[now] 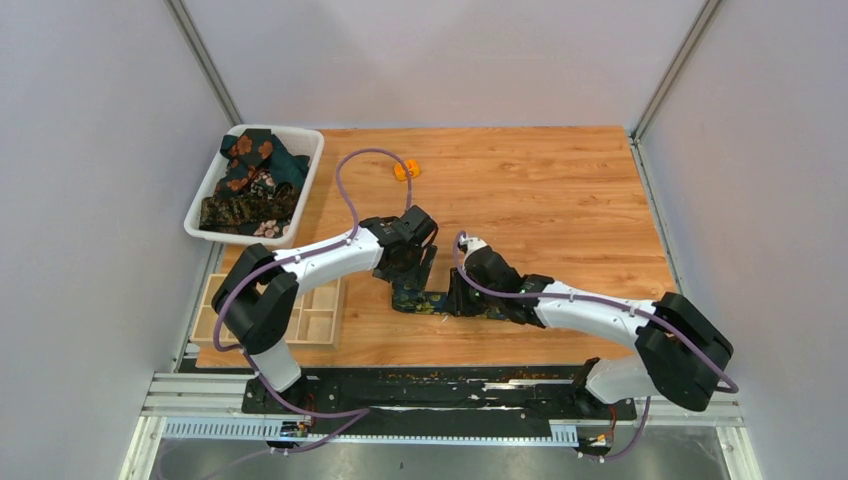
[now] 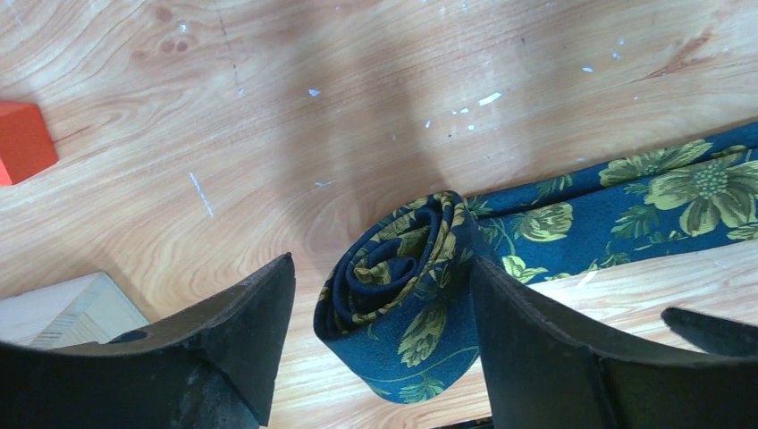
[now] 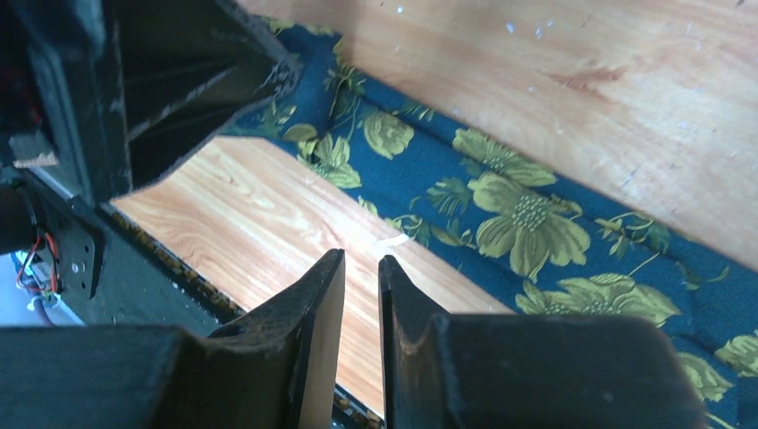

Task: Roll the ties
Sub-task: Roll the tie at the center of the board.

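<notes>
- Currently I am working over the wooden table (image 1: 560, 190), with both arms reaching in toward its near middle.
- Well off to the left gripper's outer side, the white bin (image 1: 305, 140) is holding the other ties (image 1: 250, 185) in a heap.
- The navy tie (image 3: 523, 201) is lying flat, running from the left gripper toward the right one and passing just beside the right gripper's tips.
- The left gripper (image 2: 383, 277) is standing wide apart, its jaws straddling the rolled end (image 2: 398, 295). The coil is touching one finger, with a sliver of gap at the other.
- The right gripper (image 3: 362, 268) is sitting nearly closed on nothing, over bare wood at the tie's edge. I cannot tell whether it is touching the table.
- As I read it, I am partway through the roll. To do it well, I am planning a gentle squeeze so the coil is not springing loose. I am also planning to turn squarely along the flat run, with the right tips pinning the fabric for tension.
</notes>
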